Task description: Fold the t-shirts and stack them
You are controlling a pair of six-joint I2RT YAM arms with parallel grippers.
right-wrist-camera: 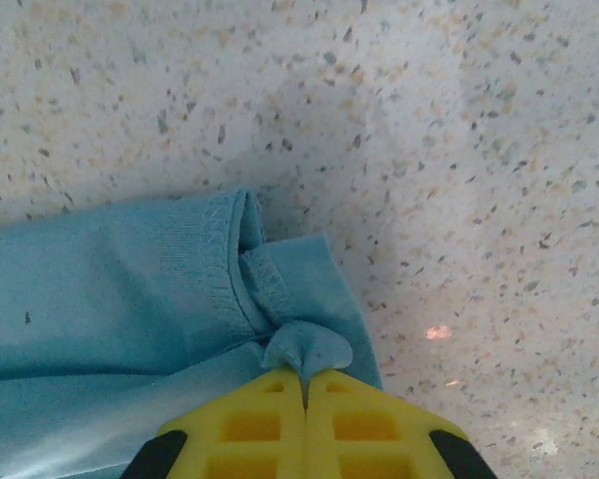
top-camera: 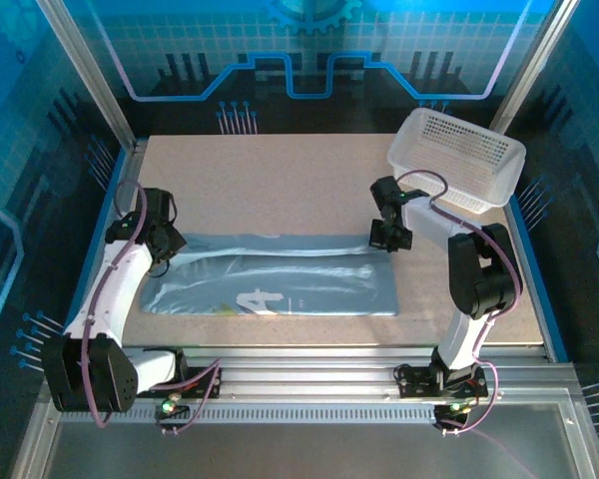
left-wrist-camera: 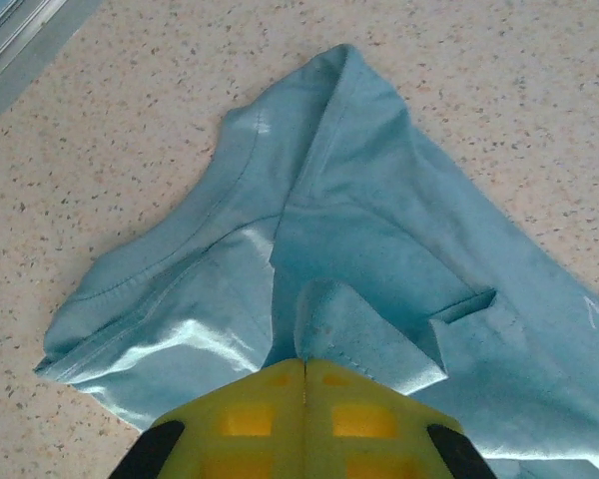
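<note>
A speckled beige table (top-camera: 280, 180) sits inside an enclosure of blue-lit panels with circuit-style graphics. A white lattice basket (top-camera: 459, 160) stands at the table's 1 o'clock corner.

The t-shirt (top-camera: 280, 279) lies on the near half of the table, gathered into a long, flat band running from 9 o'clock to 3 o'clock. It is pale grey-blue and thin, with a slight sheen along its far edge. Part of a white block-letter print shows near the middle of its 6 o'clock edge. It lies well apart from the basket. In the left wrist view the cloth spreads in soft overlapping folds with a stitched, curved hem at 8 o'clock. In the right wrist view a double-stitched hem edge curls over on itself.

The left arm rises from its base at 7 o'clock and slants toward 10 o'clock, its wrist bent down over the band's left end. The left gripper (left-wrist-camera: 304, 364) has its yellow fingers pressed together on a small raised flap of the fabric.

The right arm climbs from 5 o'clock to a black elbow at 4 o'clock, then reaches toward the band's far right corner. The right gripper (right-wrist-camera: 305, 377) is clamped on a puckered tuck of the t-shirt beside the hem.
</note>
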